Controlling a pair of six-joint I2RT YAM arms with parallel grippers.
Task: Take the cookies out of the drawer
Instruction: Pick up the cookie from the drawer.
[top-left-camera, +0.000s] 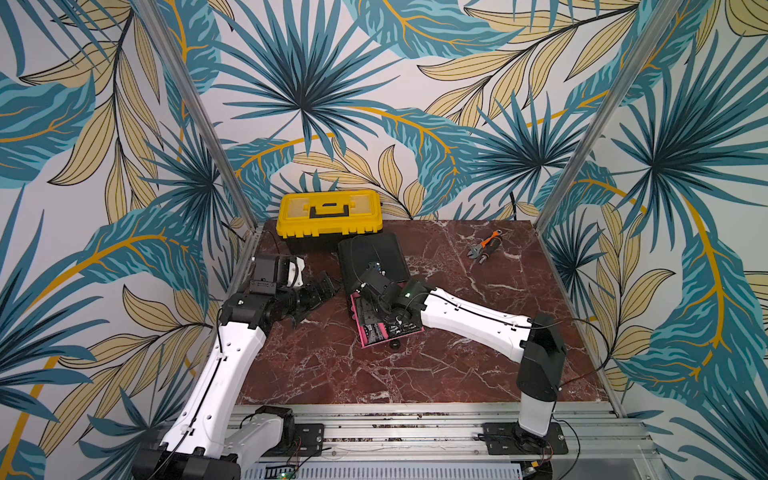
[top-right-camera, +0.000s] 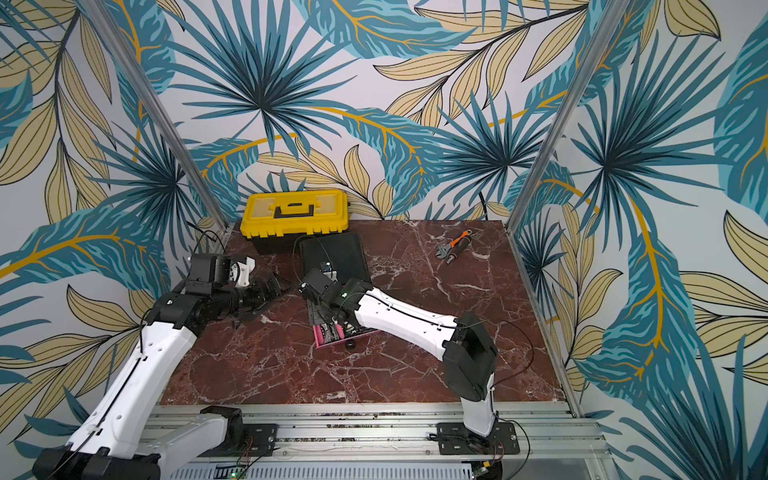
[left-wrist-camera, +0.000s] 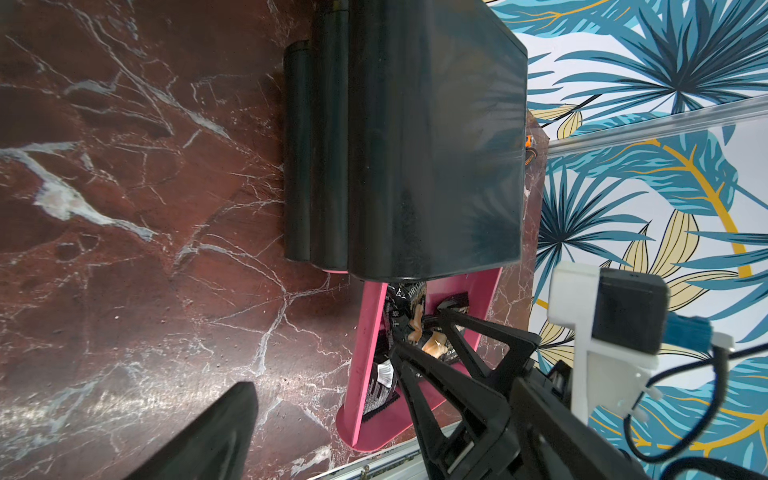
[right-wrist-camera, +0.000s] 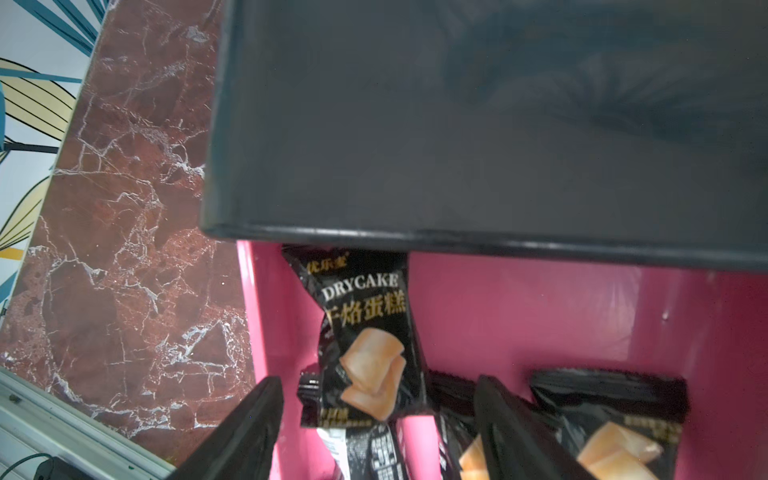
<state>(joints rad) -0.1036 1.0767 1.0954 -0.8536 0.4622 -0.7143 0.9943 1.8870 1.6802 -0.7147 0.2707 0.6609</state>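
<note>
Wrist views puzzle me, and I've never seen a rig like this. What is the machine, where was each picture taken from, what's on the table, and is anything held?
It is a robot with two white arms, the left arm and the right arm, each ending in a two-fingered gripper. The two wide pictures come from one camera head above, looking down on the whole table. The two close pictures come from cameras on the wrists. On the table are a yellow toolbox, a wrench and a black cabinet with its pink drawer pulled out. Black packets of cookies lie in the drawer. The right gripper is above it, closing, with a finger on either side of one packet. The left gripper hovers beside the cabinet, open. Nothing is held.
</note>
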